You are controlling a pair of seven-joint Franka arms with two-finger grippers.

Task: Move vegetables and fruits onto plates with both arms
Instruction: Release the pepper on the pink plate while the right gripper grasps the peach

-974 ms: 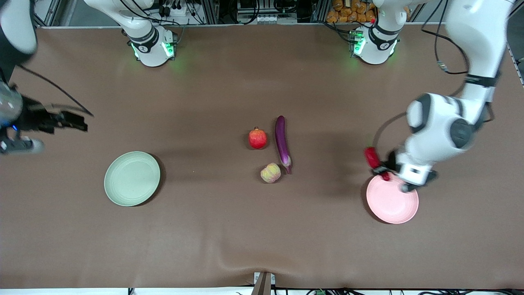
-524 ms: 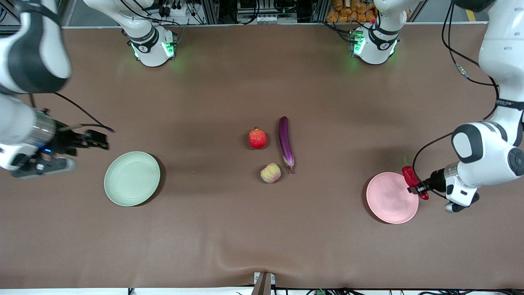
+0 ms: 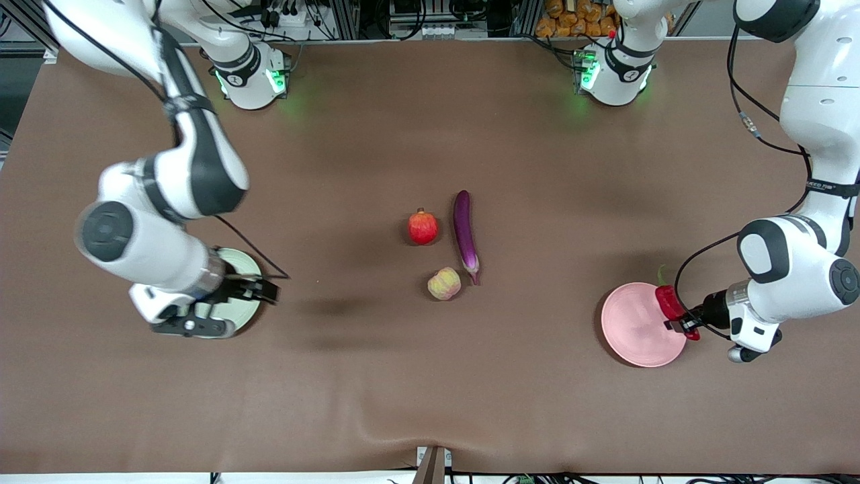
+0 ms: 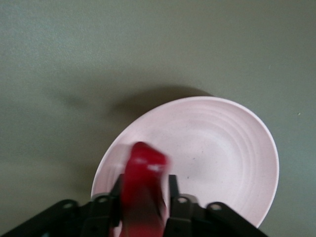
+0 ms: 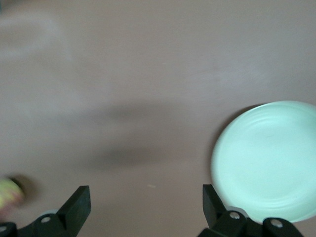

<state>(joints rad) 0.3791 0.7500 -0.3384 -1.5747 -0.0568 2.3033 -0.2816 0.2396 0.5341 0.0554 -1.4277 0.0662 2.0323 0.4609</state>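
The left gripper (image 3: 680, 323) hangs over the rim of the pink plate (image 3: 631, 329), on the edge toward the left arm's end of the table, with the red chili pepper (image 3: 668, 302) between its fingers. In the left wrist view the pepper (image 4: 142, 190) sits between the two fingers with the pink plate (image 4: 222, 153) spread out just below it, so the fingers are grasping it, though perhaps only lightly; whether they have begun to let go I cannot tell. It looks to be held there so that it drops into the plate and not onto the brown table (image 3: 430, 376). The right gripper (image 3: 259, 290) is over the edge of the green plate (image 3: 242, 265), on the side facing the middle of the table, its fingers spread wide and holding nothing; the right wrist view shows both fingers apart with the green plate (image 5: 266, 158) off to one side. It seems headed for the produce lying well away from the green plate: the round red fruit (image 3: 422, 227), the purple eggplant (image 3: 465, 235) just beside it, and the yellow-pink ribbed fruit (image 3: 444, 284) close to the eggplant's stem end, nearer the front camera.
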